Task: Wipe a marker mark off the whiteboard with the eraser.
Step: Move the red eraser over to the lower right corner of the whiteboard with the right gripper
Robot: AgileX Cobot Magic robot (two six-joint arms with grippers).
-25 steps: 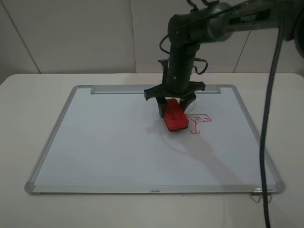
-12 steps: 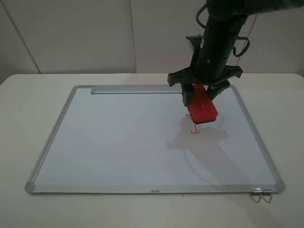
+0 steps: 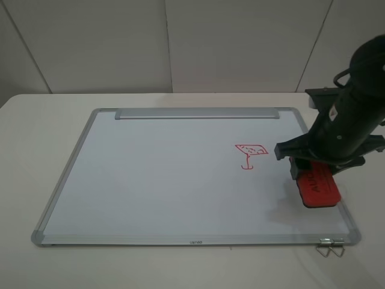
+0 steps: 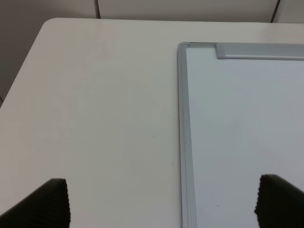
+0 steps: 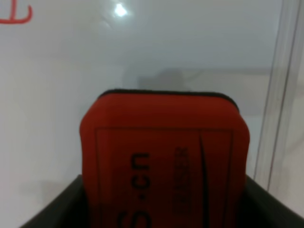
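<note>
from high, the eraser point(image 3: 319, 189) is clamped in the right jaws at the near right of the whiteboard point(image 3: 168, 180). at the left wrist, the left jaws are held wide apart, empty, above the desk point(image 4: 95, 104) and the board's edge. at the right wrist, the eraser is gripped beside the frame point(image 5: 279, 95).

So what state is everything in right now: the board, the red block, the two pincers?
Whiteboard: lying flat, bare apart from one drawing.
Glass drawing: red, whole, not erased.
Eraser: held, near the whiteboard's right edge.
Right pincer: shut on the eraser.
Left pincer: open, empty, above the whiteboard's left edge.
</note>
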